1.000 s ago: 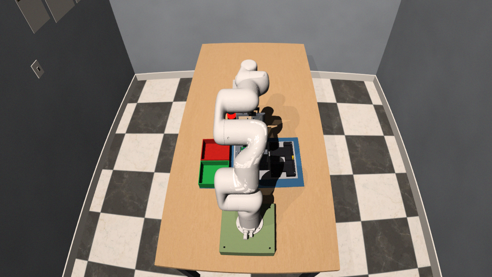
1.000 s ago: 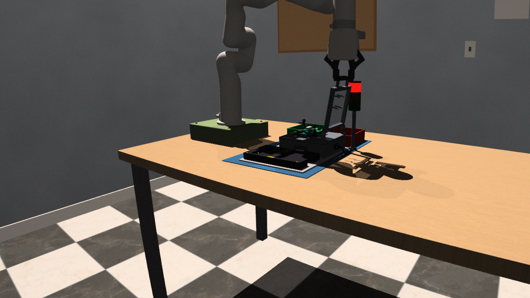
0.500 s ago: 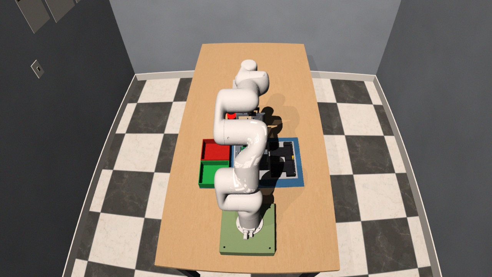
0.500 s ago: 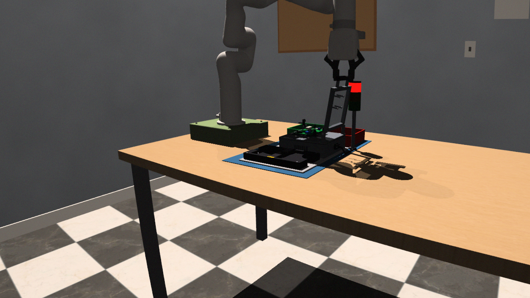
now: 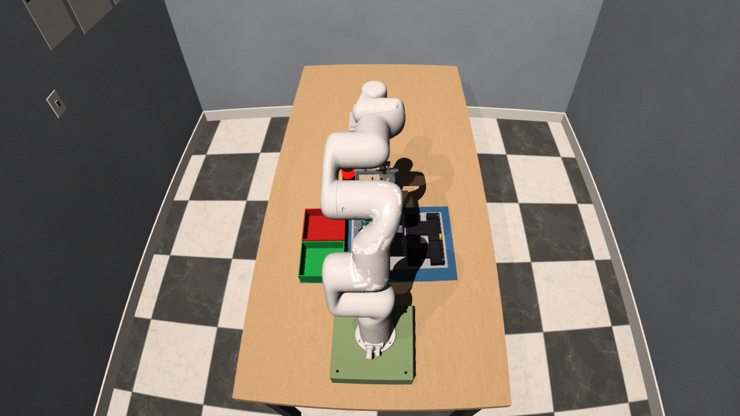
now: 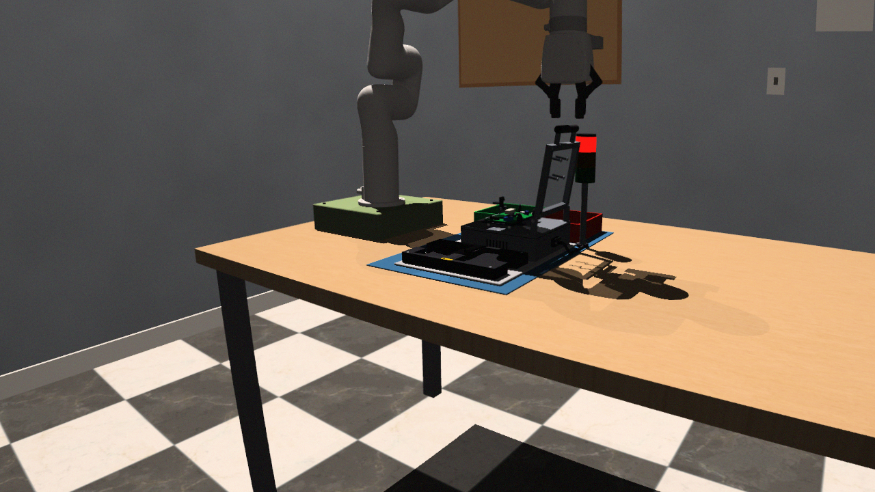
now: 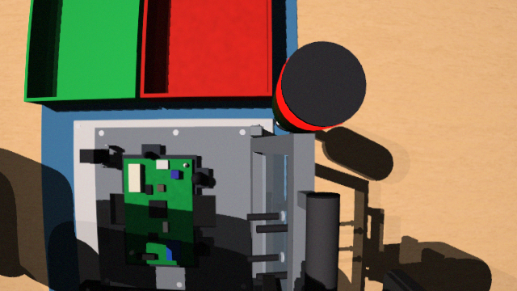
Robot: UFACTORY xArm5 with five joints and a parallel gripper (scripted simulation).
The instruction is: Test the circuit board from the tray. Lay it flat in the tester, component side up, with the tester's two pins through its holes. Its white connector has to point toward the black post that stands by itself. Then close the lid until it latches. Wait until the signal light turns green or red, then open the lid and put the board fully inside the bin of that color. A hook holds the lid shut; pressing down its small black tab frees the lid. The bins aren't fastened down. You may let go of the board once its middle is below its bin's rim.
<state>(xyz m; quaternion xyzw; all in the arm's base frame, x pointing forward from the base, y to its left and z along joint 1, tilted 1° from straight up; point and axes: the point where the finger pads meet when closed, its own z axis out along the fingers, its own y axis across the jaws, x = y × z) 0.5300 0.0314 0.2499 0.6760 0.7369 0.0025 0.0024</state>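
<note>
Your gripper [image 6: 567,108]: fingers apart, above the raised lid [image 6: 544,183] [image 7: 304,162] | your signal light [image 6: 586,144] [image 7: 323,84]: red | your board [image 7: 158,210]: in the tester [image 6: 513,241] [image 7: 230,170]

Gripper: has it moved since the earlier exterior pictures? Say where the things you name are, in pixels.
Yes, upward: the gripper [image 6: 567,116] was down around the lid's handle [image 6: 566,128] [image 7: 322,242]; now its open fingertips hang above it.
</note>
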